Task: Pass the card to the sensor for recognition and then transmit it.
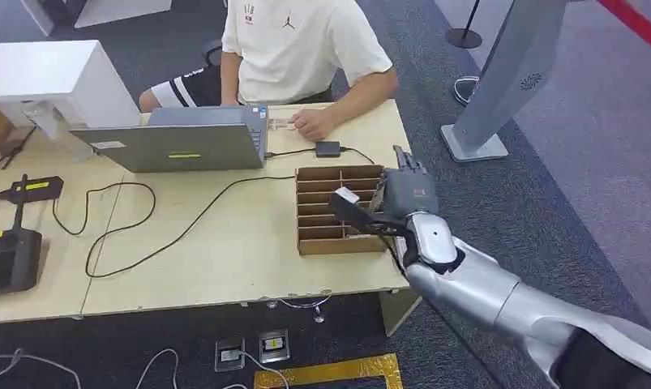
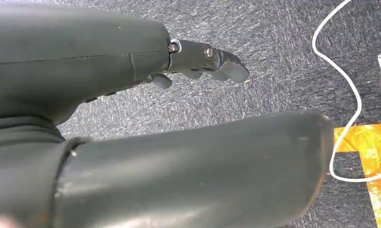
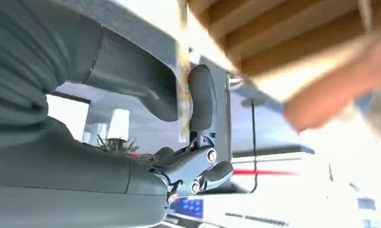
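I see my right hand (image 1: 403, 194) above the slotted cardboard box (image 1: 338, 209) on the bench (image 1: 224, 243); its fingers (image 3: 201, 97) pinch the card (image 3: 182, 95) edge-on, long axis running between thumb and finger; left hand (image 2: 131, 109) fully open, holding nothing.

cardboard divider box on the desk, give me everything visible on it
The cardboard box is brown, open-topped and rectangular, split by thin cardboard strips into narrow horizontal slots, with a centre divider through all the rows. It lies flat near the right end of the light wooden table, just below a small black adapter. The right hand hovers over its right side, hiding some slots. Contents unclear.
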Tool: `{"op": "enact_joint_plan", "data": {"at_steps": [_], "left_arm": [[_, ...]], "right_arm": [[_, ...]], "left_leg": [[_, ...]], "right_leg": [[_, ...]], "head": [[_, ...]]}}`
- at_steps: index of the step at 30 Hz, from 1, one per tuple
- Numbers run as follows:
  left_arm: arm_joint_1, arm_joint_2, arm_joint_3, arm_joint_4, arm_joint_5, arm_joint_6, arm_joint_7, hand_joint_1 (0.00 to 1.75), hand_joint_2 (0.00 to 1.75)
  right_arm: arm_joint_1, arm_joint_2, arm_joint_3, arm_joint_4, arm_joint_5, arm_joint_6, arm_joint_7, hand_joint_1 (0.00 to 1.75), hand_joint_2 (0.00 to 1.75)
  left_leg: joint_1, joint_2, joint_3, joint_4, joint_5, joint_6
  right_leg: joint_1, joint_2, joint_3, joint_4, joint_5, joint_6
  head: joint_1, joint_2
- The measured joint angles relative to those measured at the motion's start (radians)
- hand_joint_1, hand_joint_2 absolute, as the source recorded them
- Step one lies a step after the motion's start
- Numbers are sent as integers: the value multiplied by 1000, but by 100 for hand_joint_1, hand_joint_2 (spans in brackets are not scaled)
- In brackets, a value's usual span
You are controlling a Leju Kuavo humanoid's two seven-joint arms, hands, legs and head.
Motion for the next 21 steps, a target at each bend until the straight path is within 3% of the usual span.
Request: {"op": "enact_joint_plan", "data": {"at_steps": [6,11,21], "left_arm": [[-2,0,-1,0,0,0,0,0,0],[-9,0,-23,0,0,0,7,0,0],[-25,3,-57,0,0,0,29,0,0]], "right_arm": [[-62,-43,-52,-84,2,6,23,175,175],[-100,-72,-65,-140,10,56,28,175,175],[-162,-71,-51,-154,24,120,30,175,175]], "left_leg": [[0,0,0,0,0,0],[0,0,0,0,0,0],[0,0,0,0,0,0]], "right_leg": [[0,0,0,0,0,0],[0,0,0,0,0,0],[0,0,0,0,0,0]], "head": [[0,0],[0,0],[0,0]]}}
